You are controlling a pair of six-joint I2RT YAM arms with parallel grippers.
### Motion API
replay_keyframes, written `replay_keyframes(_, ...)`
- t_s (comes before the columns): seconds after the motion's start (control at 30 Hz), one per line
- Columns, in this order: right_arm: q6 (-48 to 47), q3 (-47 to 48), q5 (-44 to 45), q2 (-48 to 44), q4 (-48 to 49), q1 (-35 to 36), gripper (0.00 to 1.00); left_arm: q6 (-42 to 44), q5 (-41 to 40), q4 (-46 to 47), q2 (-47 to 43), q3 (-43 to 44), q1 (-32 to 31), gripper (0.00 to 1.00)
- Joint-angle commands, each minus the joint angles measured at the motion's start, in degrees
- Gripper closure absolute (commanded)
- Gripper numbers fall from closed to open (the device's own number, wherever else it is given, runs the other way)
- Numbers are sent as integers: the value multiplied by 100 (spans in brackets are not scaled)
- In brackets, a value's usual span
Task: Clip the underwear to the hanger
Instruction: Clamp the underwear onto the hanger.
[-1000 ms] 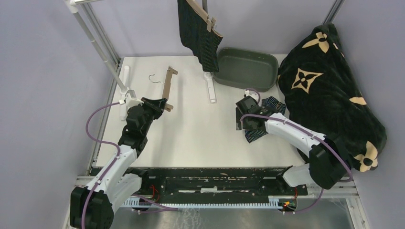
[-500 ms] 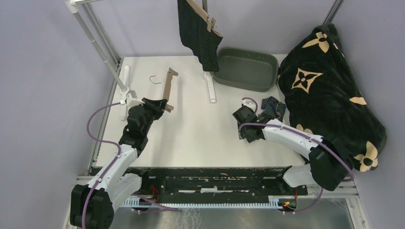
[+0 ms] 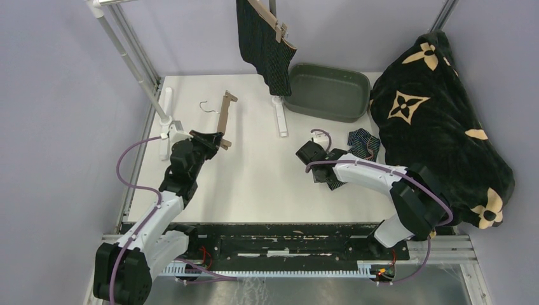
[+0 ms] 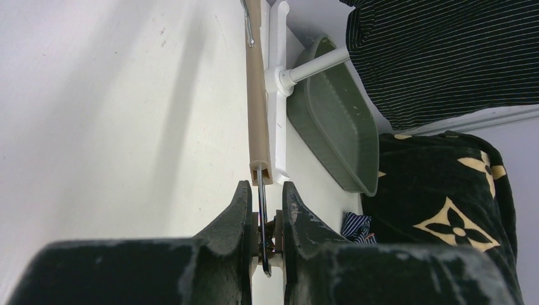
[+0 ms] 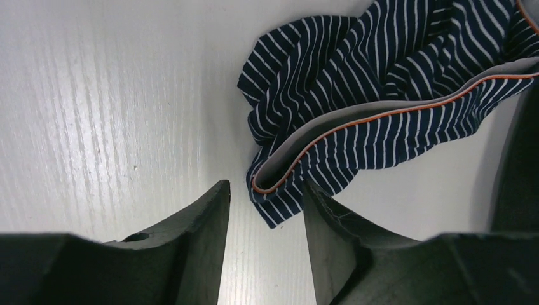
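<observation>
Just beside green tub (image 3: 327,115) — navy underwear (image 3: 363,142)

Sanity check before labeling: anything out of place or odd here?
Navy striped underwear lies crumpled on the table, a corner between the right gripper's open jaws. The tan hanger lies there too, left gripper shut on its end. Nothing spilled or damaged.

Overhead wide view; wrist views low, close; all share table (image 3: 254,171).

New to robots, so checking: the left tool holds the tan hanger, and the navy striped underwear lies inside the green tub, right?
Not inside: the top view shows the navy striped underwear lying on the table, outside the green tub. The left tool does hold the tan hanger.
</observation>
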Motion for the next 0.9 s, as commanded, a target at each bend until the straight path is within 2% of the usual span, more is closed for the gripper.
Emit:
replay_keyframes(0.0, 139, 375, 574, 145, -29, 107, 48, -116, 42, 542, 42, 12, -1, 97)
replay_keyframes(0.53, 294, 680, 1208, 357, -456, 337, 95, -118, 40, 576, 80, 11, 0, 97)
replay_keyframes(0.7, 66, 1014, 1211, 313, -462, 419, 98, -120, 43, 576, 97, 16, -1, 97)
replay_keyframes(0.87, -310, 1825, 1110, 616, -508, 462, 99, -114, 35, 576, 80, 11, -1, 97)
